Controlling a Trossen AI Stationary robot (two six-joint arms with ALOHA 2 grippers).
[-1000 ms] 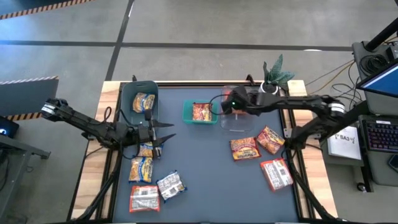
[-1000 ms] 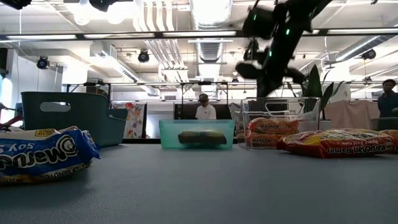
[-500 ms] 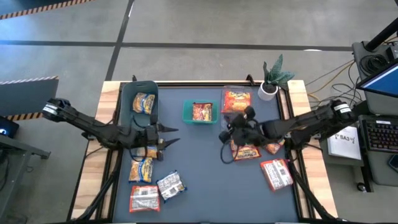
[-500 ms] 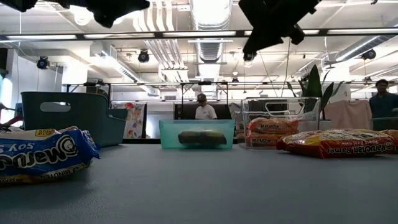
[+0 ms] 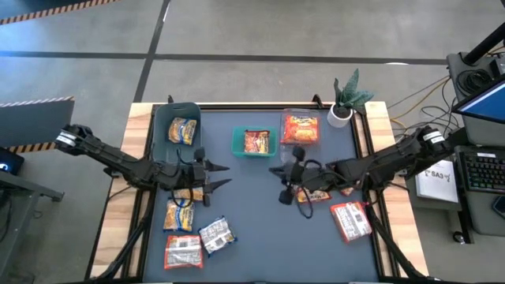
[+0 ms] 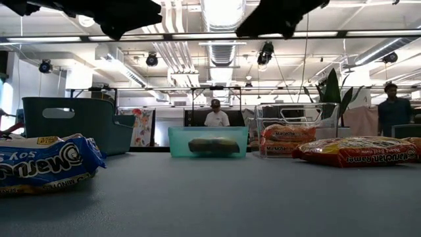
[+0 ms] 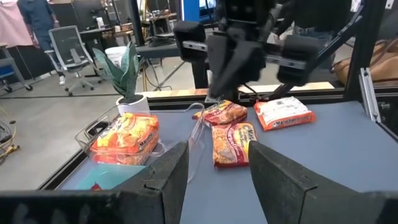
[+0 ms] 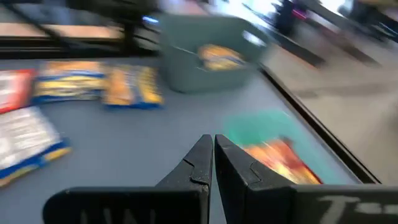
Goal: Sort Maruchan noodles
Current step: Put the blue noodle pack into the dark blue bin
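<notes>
The left gripper [image 5: 215, 175] hangs over the tabletop [image 5: 252, 213] with its fingers apart and nothing between them, just beside the yellow-and-blue packets [image 5: 180, 214] on the left side. The right gripper [image 5: 278, 183] has its fingers pressed together and empty, near mid-table, with the orange-red packets [image 5: 314, 194] lying just behind it toward the right edge.

Sorting is partly done: one yellow-and-blue packet sits in the dark grey-blue bin [image 5: 163, 118], an orange-red one in the small teal bin [image 5: 237, 143], and two more orange-red ones in the clear bin [image 5: 287, 160]. Still loose are two yellow-and-blue packets, a red-and-white and a white-and-blue packet at the near left and a red-and-white packet [image 5: 350, 221] at the right.

The step in hand looks like each arm lining up its next pick. For the right arm, that would mean spreading the fingers before descending and approaching an orange-red packet from above across its short side, so the flat wrapper bunches into the fingers rather than sliding away. The packets there overlap slightly, so taking the top or outermost one first should avoid dragging its neighbour. The left gripper could drop onto the nearer yellow-and-blue packet, pinching a crimped end. The two grippers are fairly near each other mid-table; working one at a time would keep them apart.
</notes>
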